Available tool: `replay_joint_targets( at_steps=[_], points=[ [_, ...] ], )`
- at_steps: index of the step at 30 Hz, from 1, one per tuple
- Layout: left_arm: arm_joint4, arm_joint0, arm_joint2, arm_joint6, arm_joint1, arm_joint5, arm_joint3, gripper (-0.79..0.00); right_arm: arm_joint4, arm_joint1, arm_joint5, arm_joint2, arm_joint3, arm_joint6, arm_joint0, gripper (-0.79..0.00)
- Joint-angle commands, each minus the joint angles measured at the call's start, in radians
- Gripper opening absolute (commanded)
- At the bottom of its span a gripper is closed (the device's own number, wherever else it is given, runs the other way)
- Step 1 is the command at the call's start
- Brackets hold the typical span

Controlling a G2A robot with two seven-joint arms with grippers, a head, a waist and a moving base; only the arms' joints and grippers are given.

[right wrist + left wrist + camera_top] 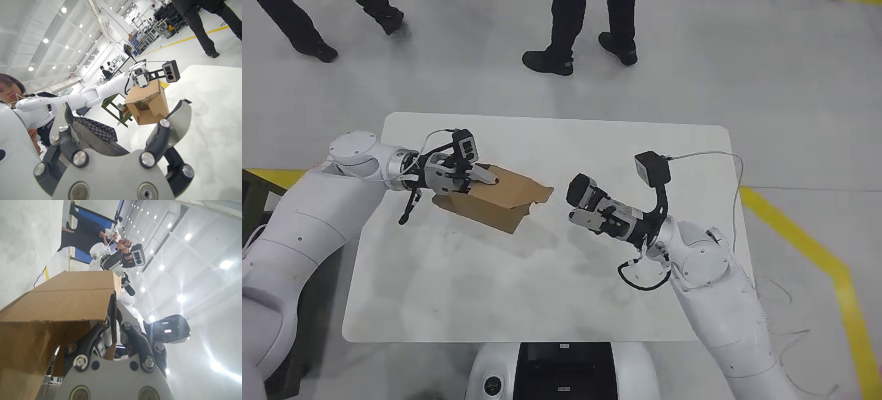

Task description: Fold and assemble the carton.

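1. The carton (492, 198) (66, 302) (151, 102) was of brown cardboard. It was over the far left part of the white table (542, 290) and stood tilted. Its lower edge was clear of the table top.
2. The left gripper (482, 177) (114, 325) (142, 83) was closed tightly on the carton. In the left wrist view one thin cardboard wall ran between its two fingers (102, 330), at the end of the carton nearer to the left arm.
3. The other end of the carton was open and faced the right gripper (575, 203) (123, 106). In the right wrist view its flaps were loose and partly bent inward, and the inside was visible.
4. The right gripper was near the open end but apart from it, with a gap between them. Its fingers (181, 113) were spread wide and held nothing.
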Motion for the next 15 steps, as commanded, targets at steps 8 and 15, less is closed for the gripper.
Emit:
replay_joint_targets(
  at_steps=[8, 15],
  points=[
    [0.000, 0.000, 0.000, 0.000, 0.000, 0.000, 0.000, -0.785, 0.000, 0.000, 0.000, 0.000, 0.000, 0.000, 0.000, 0.000],
    [0.004, 0.009, -0.001, 0.023, -0.001, 0.007, -0.010, -0.785, -0.060, 0.003, -0.003, -0.003, 0.012, -0.014, 0.009, 0.000]
  ],
)
